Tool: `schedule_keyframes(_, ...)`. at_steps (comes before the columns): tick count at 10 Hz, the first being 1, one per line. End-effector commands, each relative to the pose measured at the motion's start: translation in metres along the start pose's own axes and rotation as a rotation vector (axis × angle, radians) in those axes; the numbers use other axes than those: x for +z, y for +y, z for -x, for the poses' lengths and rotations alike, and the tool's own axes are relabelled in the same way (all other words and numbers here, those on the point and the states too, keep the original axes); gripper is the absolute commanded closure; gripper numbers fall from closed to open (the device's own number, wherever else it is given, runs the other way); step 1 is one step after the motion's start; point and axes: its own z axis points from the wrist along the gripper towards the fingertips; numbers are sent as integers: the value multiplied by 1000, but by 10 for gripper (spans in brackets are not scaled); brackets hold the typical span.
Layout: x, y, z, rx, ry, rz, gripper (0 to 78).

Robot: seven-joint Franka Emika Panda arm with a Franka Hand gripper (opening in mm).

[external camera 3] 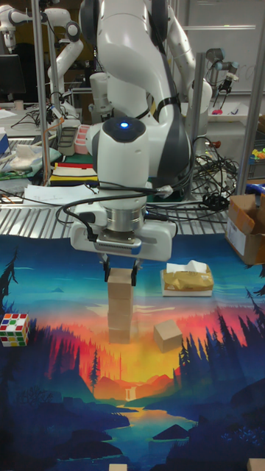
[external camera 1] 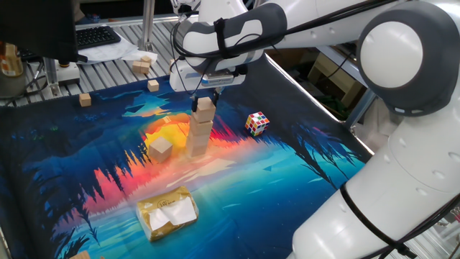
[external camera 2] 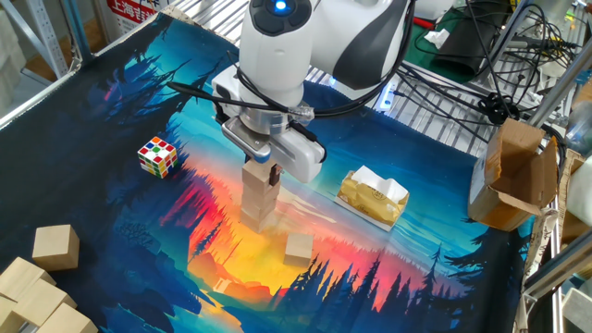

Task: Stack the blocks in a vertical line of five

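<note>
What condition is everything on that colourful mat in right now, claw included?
Claw: fingers around the top block of the stack; grip cannot be told.
Stack of blocks: upright, four high, slightly uneven.
Loose block: lying on the mat beside the stack.
Puzzle cube: scrambled, tilted on the mat.
Tissue pack: opened, tissue showing.

arm (external camera 1: 402,93): glossy white rounded shells with dark grey bands at the joints
wrist (external camera 3: 123,158): white domed housing with a small blue light glowing on top, upper centre of the tall fixed view
flange: ribbed silver-grey ring under the dome
hand body: wide white block with a dark underside
cables (external camera 2: 199,92): thin black leads looping beside the wrist
gripper (external camera 3: 118,277): two short dark fingers
</note>
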Motion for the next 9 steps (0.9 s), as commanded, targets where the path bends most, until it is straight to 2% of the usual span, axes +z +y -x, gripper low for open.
schedule_keyframes(1, -2, 0, 1, 0, -4, 0, 764)
schedule_keyframes(8, -2, 0, 1, 8, -4, -1, 764)
schedule_keyframes(9, -2, 0, 1, 8, -4, -2, 1)
